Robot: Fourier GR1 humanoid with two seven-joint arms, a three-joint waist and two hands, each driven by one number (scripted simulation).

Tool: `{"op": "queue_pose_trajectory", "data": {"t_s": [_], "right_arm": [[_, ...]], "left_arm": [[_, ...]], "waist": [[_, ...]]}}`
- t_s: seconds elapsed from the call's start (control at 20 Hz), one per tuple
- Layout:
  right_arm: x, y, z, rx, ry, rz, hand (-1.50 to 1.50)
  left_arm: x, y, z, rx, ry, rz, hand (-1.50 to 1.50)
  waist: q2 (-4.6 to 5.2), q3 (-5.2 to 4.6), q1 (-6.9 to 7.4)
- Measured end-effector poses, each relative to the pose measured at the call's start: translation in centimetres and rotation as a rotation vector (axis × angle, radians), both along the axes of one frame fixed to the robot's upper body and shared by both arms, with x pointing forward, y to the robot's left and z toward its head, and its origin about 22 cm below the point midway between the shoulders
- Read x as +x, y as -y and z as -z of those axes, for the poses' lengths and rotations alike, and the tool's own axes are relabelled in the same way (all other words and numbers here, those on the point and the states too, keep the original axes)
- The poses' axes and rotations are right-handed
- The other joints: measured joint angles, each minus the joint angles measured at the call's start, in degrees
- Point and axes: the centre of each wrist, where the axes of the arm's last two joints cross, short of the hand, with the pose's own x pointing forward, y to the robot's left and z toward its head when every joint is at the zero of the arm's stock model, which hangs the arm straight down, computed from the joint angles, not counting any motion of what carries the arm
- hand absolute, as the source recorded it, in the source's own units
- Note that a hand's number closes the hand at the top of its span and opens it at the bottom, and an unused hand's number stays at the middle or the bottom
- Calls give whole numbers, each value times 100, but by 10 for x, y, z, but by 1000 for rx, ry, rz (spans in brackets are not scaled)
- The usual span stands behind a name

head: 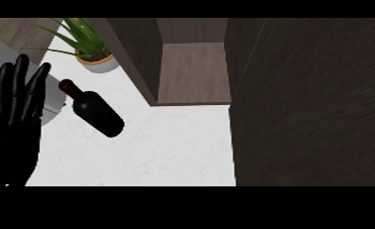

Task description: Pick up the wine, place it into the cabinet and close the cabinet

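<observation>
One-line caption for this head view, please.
Wine bottle lies on the white counter beside the open cabinet; left robot hand rests open at left.

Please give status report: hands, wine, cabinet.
Left hand open, resting at left edge; right hand not seen. Wine bottle lying on counter, untouched. Cabinet open, path clear.

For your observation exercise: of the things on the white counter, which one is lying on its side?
The wine bottle: it lies flat, neck pointing up-left, while the potted plant stands upright.

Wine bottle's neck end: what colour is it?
Dark red, on the wine bottle, which is otherwise black; seen in the head view.
</observation>
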Motion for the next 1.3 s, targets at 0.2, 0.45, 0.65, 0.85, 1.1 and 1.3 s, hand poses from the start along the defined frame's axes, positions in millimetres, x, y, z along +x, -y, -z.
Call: {"op": "queue_pose_trajectory", "data": {"t_s": [0.2, 0.45, 0.65, 0.85, 1.1, 1.3], "right_arm": [[-6, 5, -2, 1, 16, -19, -150], [-14, -2, 0, -13, -60, -182, -150], [-25, 1, -1, -8, -128, -285, -150], [-36, 12, -6, -1, -162, -324, -150], [-47, 17, -23, -6, -178, -335, -150], [-54, 15, -33, -8, -185, -338, -150]], "left_arm": [[28, -9, 0, 1, -11, 104, -150], [59, -16, 14, -133, -170, 302, -150], [81, -27, 7, -250, -293, 409, -150], [104, -34, -10, -309, -360, 470, -150], [112, -35, -19, -339, -392, 496, -150], [111, -35, -23, -339, -395, 503, -150]], "waist": [[36, -96, -25], [88, -144, -116], [65, -149, -96], [49, -149, -38], [40, -151, 25], [36, -151, 46]]}}
